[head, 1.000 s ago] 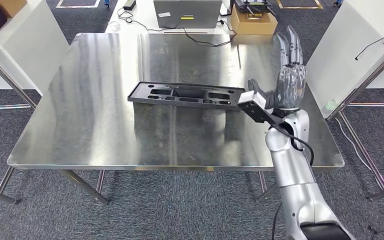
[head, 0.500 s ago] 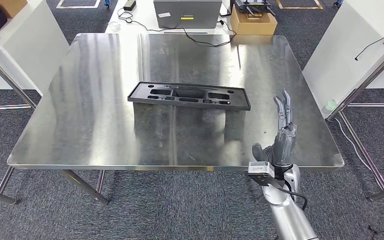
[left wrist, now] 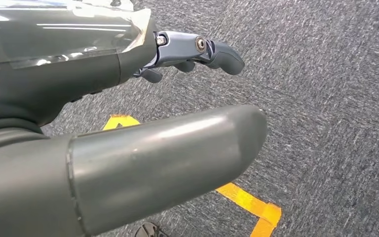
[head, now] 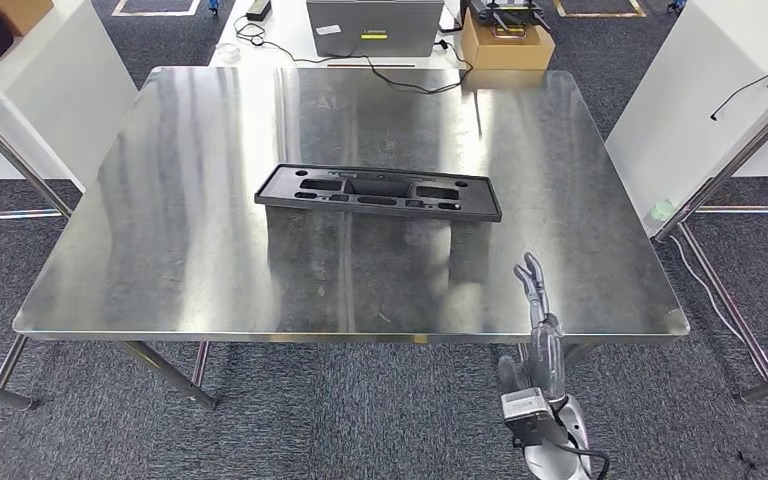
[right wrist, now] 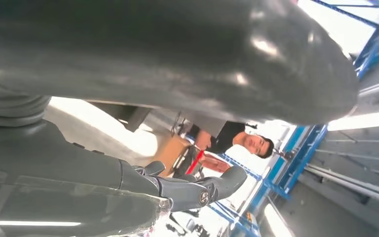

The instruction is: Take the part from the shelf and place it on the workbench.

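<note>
The steel desk (head: 190,240) spreads wide under the head view, its shiny top carrying a single thing. That thing is the part (head: 378,191), a long black moulded tray with several cut-out recesses, lying flat near the middle of the desk, its long side running parallel to the near edge and set a little closer to the far edge than to the near one. Beyond the far edge stands a white table bearing a grey laptop (head: 375,27) and, beside it, a brown cardboard box (head: 507,45), with a black cable trailing from there onto the far part of the desk. Grey carpet lies all around. The right robot hand (head: 538,330) rises at the near edge of the desk toward the right corner, well apart from the part, its fingers straight, pointing up and holding nothing. In the right wrist view the same robot hand (right wrist: 187,190) shows its fingers stretched out, with a person standing in the background. The left robot hand (left wrist: 187,57) hangs over the carpet above a strip of yellow floor tape (left wrist: 249,205), its fingers slightly bent and apart, empty.
</note>
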{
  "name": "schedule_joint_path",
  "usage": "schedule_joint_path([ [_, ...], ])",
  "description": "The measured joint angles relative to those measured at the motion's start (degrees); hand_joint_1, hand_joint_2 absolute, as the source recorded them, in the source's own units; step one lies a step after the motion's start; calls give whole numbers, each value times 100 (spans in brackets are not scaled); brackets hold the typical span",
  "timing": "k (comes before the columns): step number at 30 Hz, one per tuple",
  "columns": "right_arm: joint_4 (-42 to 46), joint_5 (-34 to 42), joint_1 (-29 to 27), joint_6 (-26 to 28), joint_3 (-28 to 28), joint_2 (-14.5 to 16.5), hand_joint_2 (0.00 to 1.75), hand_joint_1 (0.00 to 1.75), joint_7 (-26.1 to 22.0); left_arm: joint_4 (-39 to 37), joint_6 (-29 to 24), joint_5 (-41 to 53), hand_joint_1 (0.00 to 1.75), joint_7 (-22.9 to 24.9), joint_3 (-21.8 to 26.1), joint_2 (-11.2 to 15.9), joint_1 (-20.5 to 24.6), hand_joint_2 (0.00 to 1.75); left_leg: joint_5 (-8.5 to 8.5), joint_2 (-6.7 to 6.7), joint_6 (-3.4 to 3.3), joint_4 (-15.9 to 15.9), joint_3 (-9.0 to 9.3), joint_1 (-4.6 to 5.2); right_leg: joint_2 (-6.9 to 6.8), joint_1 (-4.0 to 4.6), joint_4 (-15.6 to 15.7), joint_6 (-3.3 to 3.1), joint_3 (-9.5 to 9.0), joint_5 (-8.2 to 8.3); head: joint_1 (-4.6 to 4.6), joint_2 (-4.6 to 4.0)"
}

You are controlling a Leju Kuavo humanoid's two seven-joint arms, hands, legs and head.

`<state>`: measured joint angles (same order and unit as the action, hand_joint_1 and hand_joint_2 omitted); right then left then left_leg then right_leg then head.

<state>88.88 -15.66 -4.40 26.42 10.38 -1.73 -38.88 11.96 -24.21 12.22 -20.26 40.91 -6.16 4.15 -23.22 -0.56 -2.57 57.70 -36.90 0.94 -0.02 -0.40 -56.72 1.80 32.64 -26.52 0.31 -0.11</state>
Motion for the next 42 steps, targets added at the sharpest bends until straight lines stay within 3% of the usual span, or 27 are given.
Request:
schedule_joint_path([
  [8,415,2,-294,-67,127,-2,0,0,0,0,186,-28,0,196,89,6,-2,0,-36,-1,-26,23,6,20,0,-41,3,32,-23,-18,0,0],
  [14,607,-116,-456,-18,271,64,0,0,0,0,181,-92,0,318,167,-2,-9,0,-33,10,-132,12,52,10,0,-44,-31,103,-62,-78,-1,0],
  [16,642,-138,-477,-19,302,90,0,0,0,0,153,-113,0,339,180,-13,-8,0,5,27,-179,-40,84,-30,-1,-28,-378,65,62,-325,16,0],
  [18,648,-156,-485,-28,330,121,0,0,0,0,110,-137,0,365,208,-25,-8,0,16,38,-194,-45,74,-37,-2,-31,-1123,9,354,-730,38,0],
  [20,646,-182,-487,-53,350,157,0,0,0,0,80,-152,0,402,243,-40,-8,0,39,42,-189,-43,43,-34,-2,-35,-1643,34,512,-947,45,0],
  [21,645,-194,-483,-66,356,177,0,0,0,0,74,-155,0,424,257,-49,-8,0,58,40,-178,-42,25,-35,-3,-38,-1580,76,420,-918,48,0],
  [22,644,-207,-476,-75,360,197,0,0,0,0,71,-157,0,445,268,-60,-9,0,80,36,-161,-41,6,-38,-3,-44,-1279,123,210,-818,49,0],
  [24,643,-225,-447,-108,363,238,0,0,1,0,60,-155,0,473,282,-78,-8,0,130,24,-107,-36,-17,-42,-1,-48,-398,168,-353,-565,54,0],
  [25,643,-231,-433,-133,362,258,0,0,1,1,49,-152,0,481,290,-85,-7,0,153,19,-73,-29,-18,-39,4,-37,-109,158,-508,-463,54,0],
  [26,642,-234,-418,-168,357,275,0,0,2,1,39,-149,0,485,297,-91,-5,0,173,14,-41,-18,-20,-37,11,-25,39,126,-575,-406,56,0],
  [29,639,-247,-394,-281,319,305,0,0,4,2,22,-129,0,497,307,-103,-6,0,193,7,70,10,-55,-58,12,-37,63,-24,-488,-318,50,0],
  [30,638,-250,-387,-312,302,317,0,0,4,1,20,-117,0,505,309,-106,-9,0,75,12,112,93,-94,-75,2,-57,70,-86,-459,-275,45,0],
  [32,634,-251,-373,-350,263,338,0,0,4,1,25,-95,0,519,313,-109,-13,0,-431,23,192,581,-244,-115,-19,-85,75,-174,-380,-178,33,0],
  [34,629,-251,-380,-365,219,349,0,0,4,2,58,-67,0,522,313,-108,-11,0,-944,30,262,1316,-410,-146,-29,-82,64,-189,-291,-94,24,0],
  [35,628,-252,-396,-367,195,353,0,0,4,2,88,-46,0,521,313,-105,-12,0,-1043,33,287,1550,-416,-163,-33,-82,57,-176,-245,-52,25,0],
  [36,627,-252,-422,-367,166,356,0,0,4,2,119,-23,0,520,313,-102,-12,0,-1031,36,302,1589,-323,-183,-35,-84,49,-159,-201,-15,24,0],
  [37,627,-252,-457,-367,137,356,0,0,4,2,151,2,0,519,313,-97,-11,0,-928,39,311,1384,-108,-203,-37,-89,41,-137,-159,14,24,0],
  [39,636,-253,-531,-367,81,355,0,0,4,2,200,42,0,516,309,-86,-6,0,-716,35,312,565,509,-232,-36,-90,15,-91,-101,57,23,0],
  [40,647,-255,-564,-367,58,355,0,0,4,2,223,63,0,515,306,-82,-4,0,-653,23,288,231,735,-227,-37,-84,4,-58,-82,78,28,0],
  [42,674,-286,-625,-368,27,355,0,0,14,2,252,101,0,515,299,-79,1,0,-645,3,223,-28,872,-192,-36,-67,-7,22,-54,130,42,0],
])
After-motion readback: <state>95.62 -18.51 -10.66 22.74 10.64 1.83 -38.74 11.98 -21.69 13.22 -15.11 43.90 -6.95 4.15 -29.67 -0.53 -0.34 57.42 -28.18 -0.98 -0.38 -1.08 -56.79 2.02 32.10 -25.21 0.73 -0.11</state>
